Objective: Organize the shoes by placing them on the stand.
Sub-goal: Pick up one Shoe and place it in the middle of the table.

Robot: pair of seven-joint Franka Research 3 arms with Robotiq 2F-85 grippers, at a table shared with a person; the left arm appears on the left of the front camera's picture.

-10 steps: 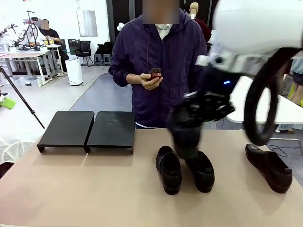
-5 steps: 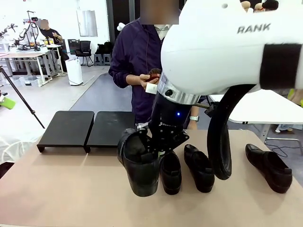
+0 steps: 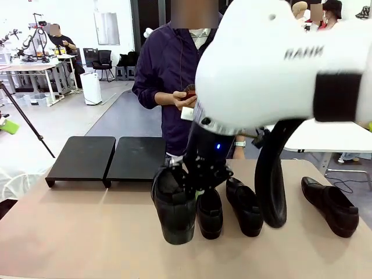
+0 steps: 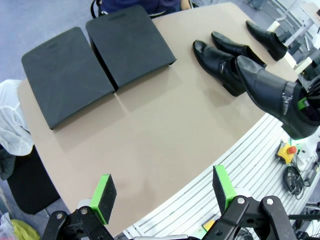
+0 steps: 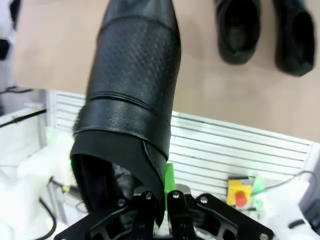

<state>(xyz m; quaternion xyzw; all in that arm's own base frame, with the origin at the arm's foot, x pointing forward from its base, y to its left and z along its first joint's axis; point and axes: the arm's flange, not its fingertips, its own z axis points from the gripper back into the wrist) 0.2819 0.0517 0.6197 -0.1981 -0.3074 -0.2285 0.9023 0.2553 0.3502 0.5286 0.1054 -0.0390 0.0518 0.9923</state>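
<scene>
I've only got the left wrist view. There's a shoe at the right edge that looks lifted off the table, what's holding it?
Observer: The right gripper. In the right wrist view it is shut on the shoe, pinching the collar at the heel end, with one finger inside the opening.
Operator: Okay. Is anyone standing at the far side of the table?
Observer: Yes. The front view shows a person in a dark purple jacket behind the table, with a small brown object in one hand.
</scene>
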